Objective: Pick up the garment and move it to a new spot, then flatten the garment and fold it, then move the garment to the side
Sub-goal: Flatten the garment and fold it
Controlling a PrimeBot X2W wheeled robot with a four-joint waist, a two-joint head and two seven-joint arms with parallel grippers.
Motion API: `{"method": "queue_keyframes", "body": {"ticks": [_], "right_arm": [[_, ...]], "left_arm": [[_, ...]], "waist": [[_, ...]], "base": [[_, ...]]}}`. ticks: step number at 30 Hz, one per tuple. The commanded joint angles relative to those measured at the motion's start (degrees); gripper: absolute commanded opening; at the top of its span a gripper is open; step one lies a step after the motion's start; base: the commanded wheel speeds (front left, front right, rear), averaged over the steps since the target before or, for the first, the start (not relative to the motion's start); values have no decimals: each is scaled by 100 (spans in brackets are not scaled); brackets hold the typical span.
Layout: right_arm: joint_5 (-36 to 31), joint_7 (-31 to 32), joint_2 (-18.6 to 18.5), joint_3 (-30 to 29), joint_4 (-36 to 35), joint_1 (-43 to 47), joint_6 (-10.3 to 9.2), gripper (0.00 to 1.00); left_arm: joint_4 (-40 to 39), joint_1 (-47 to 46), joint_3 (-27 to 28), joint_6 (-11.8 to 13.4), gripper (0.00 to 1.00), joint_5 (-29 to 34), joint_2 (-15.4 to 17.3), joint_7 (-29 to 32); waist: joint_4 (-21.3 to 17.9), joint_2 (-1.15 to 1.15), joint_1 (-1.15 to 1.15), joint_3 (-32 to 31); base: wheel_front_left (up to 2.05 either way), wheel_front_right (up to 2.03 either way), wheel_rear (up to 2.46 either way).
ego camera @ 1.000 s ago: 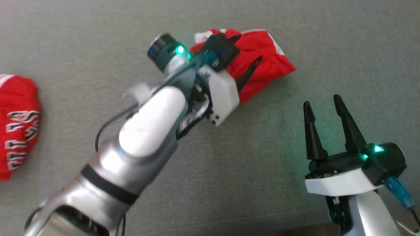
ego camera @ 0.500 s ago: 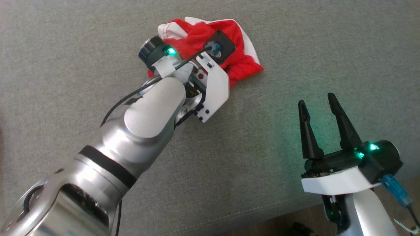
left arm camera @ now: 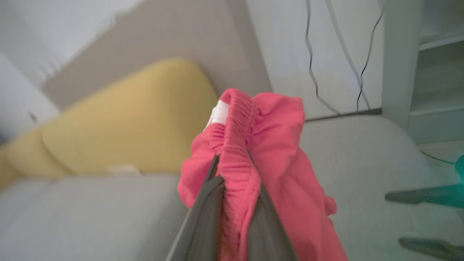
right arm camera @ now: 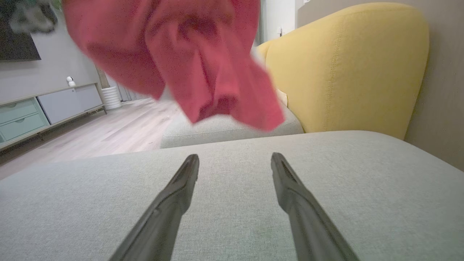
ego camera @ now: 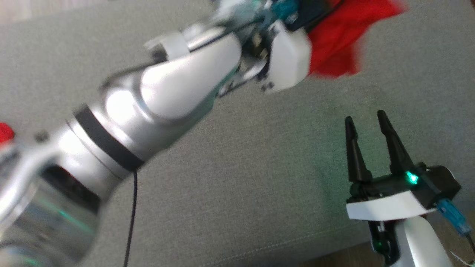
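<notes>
Where the grey sofa seat (ego camera: 237, 185) spreads below, the red garment (left arm camera: 279, 145) hangs clear of it, its elastic waistband (left arm camera: 237, 116) pinched by the left end effector (left arm camera: 232, 156); the right end effector (ego camera: 364, 115) hovers low, spread and empty.

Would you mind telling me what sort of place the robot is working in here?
Most likely a home living room: a grey sofa seat, a yellow back cushion, and a low cabinet on a wood floor.
</notes>
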Motion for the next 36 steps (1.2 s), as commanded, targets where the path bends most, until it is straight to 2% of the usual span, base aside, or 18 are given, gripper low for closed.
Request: {"method": "queue_keyframes", "body": {"ticks": [1,6,10,12,15,16,19,21,22,24,25,26,27,32,36], "right_arm": [[24,-37,-30,65,-154,82,44,100],[18,-37,-30,-74,-156,283,44,100],[-38,-37,-30,-85,-196,362,44,100],[-61,-37,-30,-83,-210,357,44,100],[-113,-37,-30,-16,-222,248,44,100],[-113,-37,-30,-16,-222,248,44,100],[-136,-37,-30,76,-229,109,44,100],[-142,-37,-30,27,-246,74,44,100],[-150,-37,-30,-72,-267,107,44,100],[-177,-37,-30,-146,-260,172,44,100],[-187,-37,-30,-173,-251,205,44,100],[-194,-37,-30,-201,-251,240,44,100],[-191,-37,-30,-233,-255,277,44,100],[-155,-37,-30,-306,-266,416,44,100],[-146,-37,-30,-295,-268,406,44,100]], "left_arm": [[-361,-595,12,10,0,-154,239,-233],[-1188,-1035,-653,9,0,-569,1006,-1131],[-1728,-330,-791,9,0,-234,1584,-1493],[-1966,205,-808,18,0,223,1738,-1518],[-2270,912,-812,186,0,1101,1862,-1522],[-2270,912,-812,186,0,1101,1862,-1522],[-2429,1299,-807,516,0,2072,1954,-1524],[-2510,1527,-819,649,0,2596,2027,-1524],[-2377,1871,-830,514,0,2849,2129,-1524],[-2165,2284,-833,376,0,2920,2169,-1525],[-2032,2469,-834,372,29,2859,2189,-1525],[-1973,2632,-831,413,87,2767,2185,-1525],[-1939,2783,-787,487,100,2641,2181,-1525],[-1973,3455,-421,851,100,2051,2232,-1525],[-2294,3884,-145,1159,100,1716,2227,-1525]], "waist": [[69,0,0,-214],[327,0,0,-483],[583,0,0,-494],[693,0,0,-426],[745,0,0,-273],[745,0,0,-273],[665,0,0,-140],[606,0,0,-89],[599,0,0,-42],[626,0,0,-18],[643,0,0,-17],[671,0,0,-21],[706,0,0,-34],[933,0,0,-124],[1095,0,0,-156]], "base": [[0,0,0],[0,0,0],[0,0,0],[0,0,0],[0,0,0],[0,0,0],[0,0,0],[0,0,0],[0,0,0],[0,0,0],[0,0,0],[0,0,0],[0,0,0],[0,0,0],[0,0,0]]}}
